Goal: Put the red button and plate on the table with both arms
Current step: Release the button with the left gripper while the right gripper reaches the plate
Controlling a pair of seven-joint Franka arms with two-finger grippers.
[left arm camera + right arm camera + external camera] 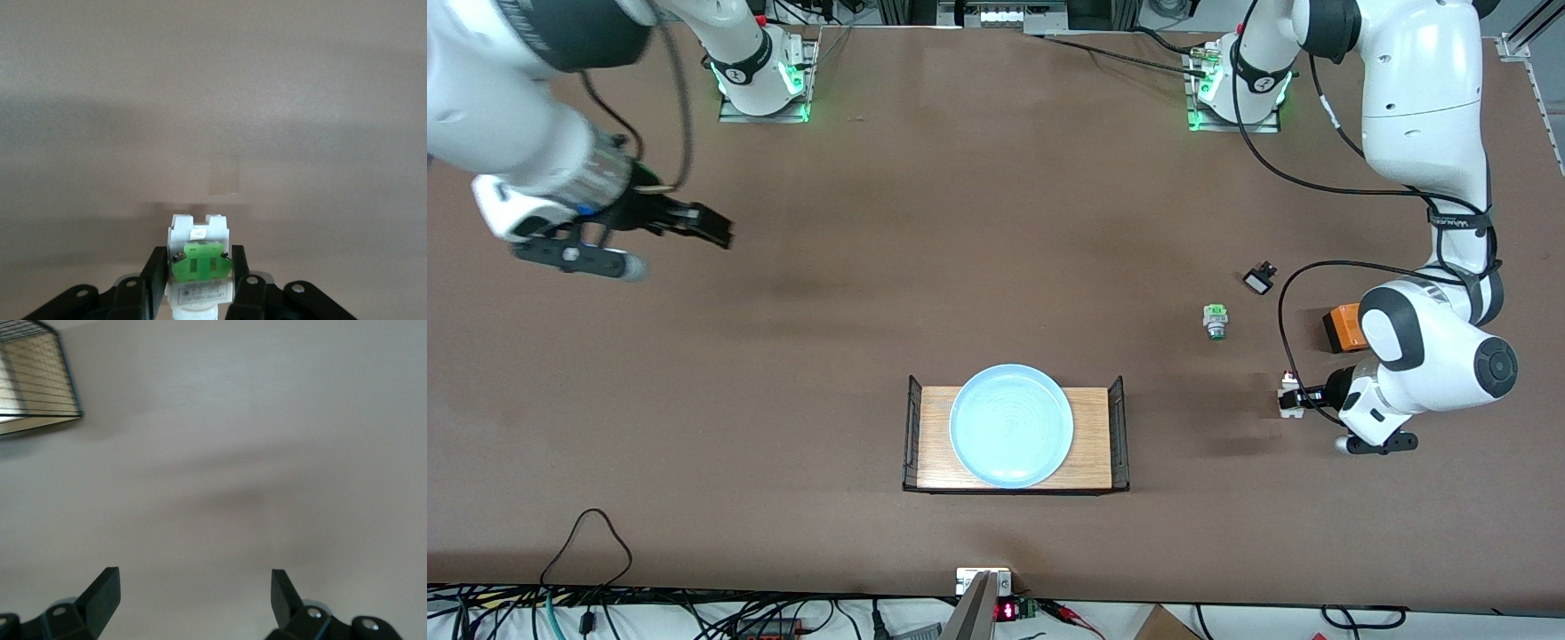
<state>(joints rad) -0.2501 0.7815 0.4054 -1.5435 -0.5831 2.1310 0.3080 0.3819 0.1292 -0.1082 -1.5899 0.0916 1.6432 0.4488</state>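
Note:
The light-blue plate [1011, 426] lies on a small wooden tray [935, 437] in the middle of the table [960, 222], near the front camera. My left gripper [1298, 400] is low over the table toward the left arm's end and is shut on the red button [1288, 389]. In the left wrist view the button's white and light-green body [199, 241] sits between the fingers [155, 273]; its red cap is hidden there. My right gripper [704, 227] is open and empty, up over the right arm's end of the table, and shows open in the right wrist view [193, 587].
A green-capped switch [1215, 322], a small black-and-white part [1259, 280] and an orange block [1343, 327] lie on the table close to the left arm. The tray's black wire end [40, 380] shows in the right wrist view. Cables lie along the table's front edge.

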